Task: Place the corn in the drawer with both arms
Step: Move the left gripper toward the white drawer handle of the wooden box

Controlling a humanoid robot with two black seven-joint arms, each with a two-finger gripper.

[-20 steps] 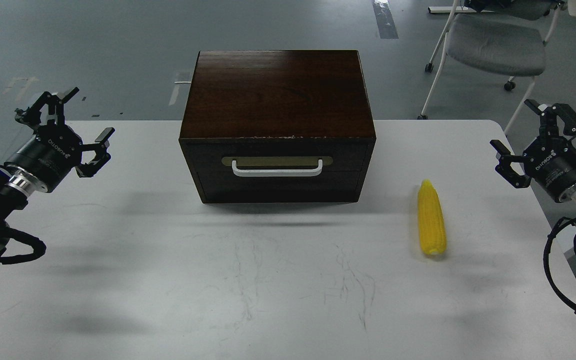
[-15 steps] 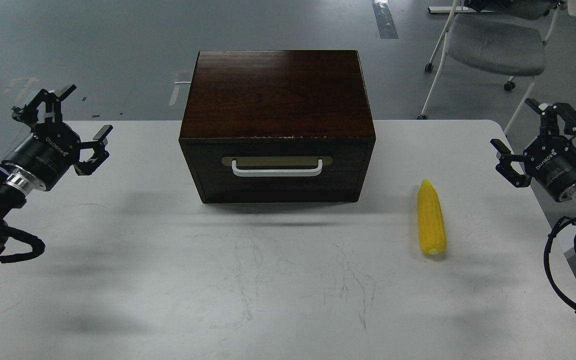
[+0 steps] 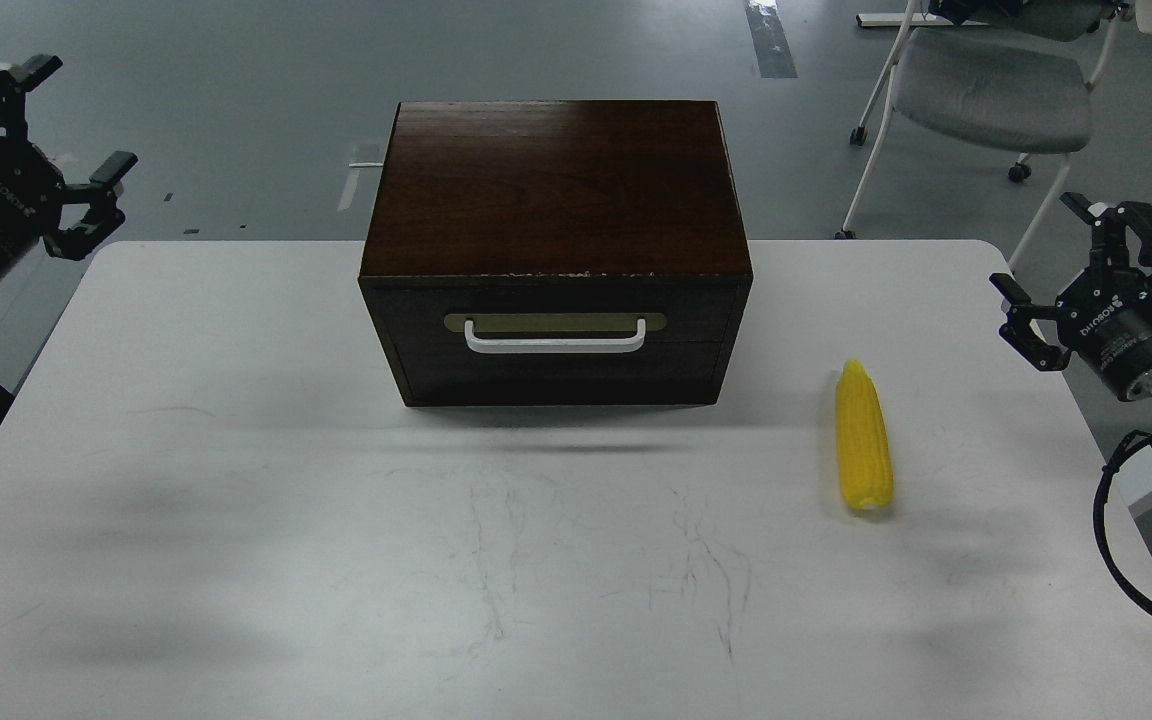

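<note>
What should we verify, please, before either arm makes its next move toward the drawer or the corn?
1. Drawer shut, so it must be opened first: not ok for placing.
2. White handle unobstructed and facing the robot: ok.
3. Corn lying free on the table, right of the cabinet and apart from it: ok.
4. Left gripper open and empty, up beyond the table's far-left corner: ok.
5. Right gripper open and empty, beside the table's right edge, on the corn's side: ok.
6. Drawer interior free of contents: cannot tell while shut.
</note>
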